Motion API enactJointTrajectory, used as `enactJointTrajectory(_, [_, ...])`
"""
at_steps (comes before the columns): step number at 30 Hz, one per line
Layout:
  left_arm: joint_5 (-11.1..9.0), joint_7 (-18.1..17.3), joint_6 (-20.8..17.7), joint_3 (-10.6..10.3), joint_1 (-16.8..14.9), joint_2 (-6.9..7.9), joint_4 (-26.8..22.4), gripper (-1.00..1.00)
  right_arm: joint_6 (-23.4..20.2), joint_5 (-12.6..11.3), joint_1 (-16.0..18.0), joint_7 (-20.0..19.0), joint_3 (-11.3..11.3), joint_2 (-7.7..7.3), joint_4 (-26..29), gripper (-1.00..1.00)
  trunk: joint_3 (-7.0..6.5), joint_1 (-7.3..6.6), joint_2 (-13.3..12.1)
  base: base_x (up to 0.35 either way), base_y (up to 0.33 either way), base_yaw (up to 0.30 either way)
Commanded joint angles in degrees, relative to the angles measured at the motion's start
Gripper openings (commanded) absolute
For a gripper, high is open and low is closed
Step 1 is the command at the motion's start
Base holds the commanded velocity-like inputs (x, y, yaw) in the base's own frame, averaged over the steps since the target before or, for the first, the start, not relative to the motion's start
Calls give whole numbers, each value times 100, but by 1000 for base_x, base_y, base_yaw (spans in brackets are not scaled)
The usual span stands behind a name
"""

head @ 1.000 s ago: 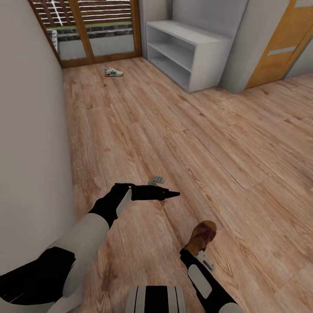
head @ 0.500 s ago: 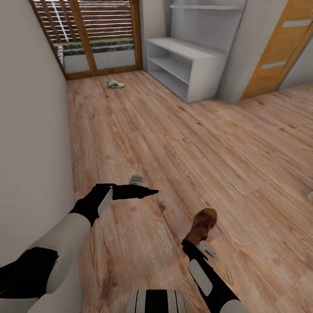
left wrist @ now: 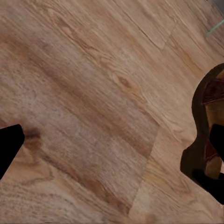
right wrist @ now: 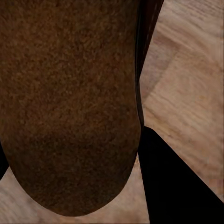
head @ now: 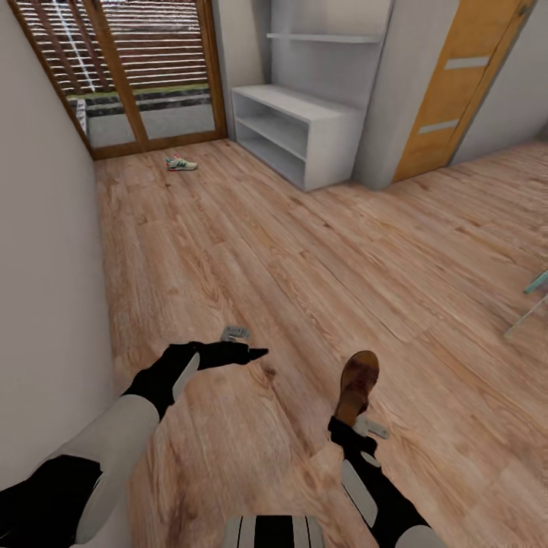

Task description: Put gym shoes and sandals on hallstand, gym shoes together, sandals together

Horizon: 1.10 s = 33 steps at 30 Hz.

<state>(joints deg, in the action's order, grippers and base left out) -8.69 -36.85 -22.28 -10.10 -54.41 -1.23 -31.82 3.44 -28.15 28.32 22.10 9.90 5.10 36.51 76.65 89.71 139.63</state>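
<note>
A brown sandal (head: 358, 387) is held in the right gripper (head: 352, 426), whose fingers are closed on its heel end, the toe pointing away from the robot above the corridor floor (head: 320, 251). In the right wrist view the sandal's (right wrist: 70, 102) suede-like brown underside sits directly ahead of the camera, with one dark finger (right wrist: 172, 182) pressed along its edge.

The left gripper (head: 247, 354) is extended over the planks ahead of the left arm, off to the side of the sandal and apart from it. It carries nothing; its dark fingers come to a narrow point in the head view, but whether they are fully closed cannot be told. The left wrist view looks across bare wood grain (left wrist: 93, 116) toward the held sandal (left wrist: 205, 126) at the far side.

Far beyond the left gripper, near the slatted glass door (head: 129, 68) at the end of the corridor, a single white gym shoe (head: 181, 164) with green stripes lies on the floor. Beyond the right gripper and well ahead of it stands the pale grey hallstand (head: 304, 129), against the wall beside the glass door. Nothing can be seen on its bench top or two open lower shelves, though part of each shelf is hidden by the unit's end panel. One wall shelf (head: 323, 36) above it likewise appears bare. An orange wooden door (head: 457, 84) stands further along from the hallstand.
</note>
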Motion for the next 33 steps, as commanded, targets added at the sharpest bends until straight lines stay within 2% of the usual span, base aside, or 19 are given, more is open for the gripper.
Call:
enactJointTrajectory(1, [-54,204,24,-12,93,-6,-2,100,46,92,2,38,38,-93,-10,-100,-21,-23,-40,0,0,-213])
enactJointTrajectory(5, [-30,812,145,-10,410,-31,-13,100,46,518,-7,31,38,-377,-18,-100,-117,-111,-201,0,0,-213])
enactJointTrajectory(8, [-18,1197,366,-10,639,-44,-31,100,44,708,-9,-51,38,-555,-21,-100,-188,-177,-321,0,0,-215])
enactJointTrajectory(10, [-16,1617,816,-5,875,-49,-20,100,45,853,-13,-342,38,-723,-30,-100,-236,-221,-401,0,0,-216])
enactJointTrajectory(13, [-21,2324,1462,-2,1251,-52,-3,100,51,948,-97,-913,38,-938,-104,-100,-308,-287,-521,0,0,-216])
enactJointTrajectory(15, [-22,2690,1755,3,1508,-53,-11,100,57,985,-163,-1108,38,-1020,-145,-100,-356,-331,-602,0,0,-216])
enactJointTrajectory(16, [-25,2926,2074,6,1709,-53,-15,100,73,1067,-193,-1187,38,-1097,-165,-100,-380,-353,-642,0,0,-216])
enactJointTrajectory(17, [-24,2981,2166,6,1755,-51,-17,100,78,1105,-197,-1199,38,-1110,-168,-100,-403,-375,-682,0,0,-216])
enactJointTrajectory(18, [-22,3093,2356,7,1854,-49,-25,100,91,1210,-206,-1218,38,-1128,-172,-100,-427,-397,-722,0,0,-216])
enactJointTrajectory(19, [-20,3458,2979,8,2235,-44,-76,100,296,1692,-396,-1238,38,-1153,-168,-100,-451,-419,-762,0,0,-217])
enactJointTrajectory(21, [-19,3593,3332,15,2525,-20,-91,100,756,1886,-656,-1242,38,-1160,-177,-100,-499,-463,-842,0,0,-217])
enactJointTrajectory(23, [-19,3631,3535,22,2744,7,-96,100,989,1938,-832,-1243,33,-1186,-219,-100,-547,-507,-923,0,0,-218])
enactJointTrajectory(27, [-16,3633,3926,5,2974,14,-94,100,1071,1946,-907,-1242,30,-1276,-292,-100,-642,-594,-1083,0,0,-221])
enactJointTrajectory(33, [-16,3633,4012,-3,3134,22,-93,100,1094,1937,-930,-1234,30,-1291,-509,-100,-785,-726,-1324,0,0,-228])
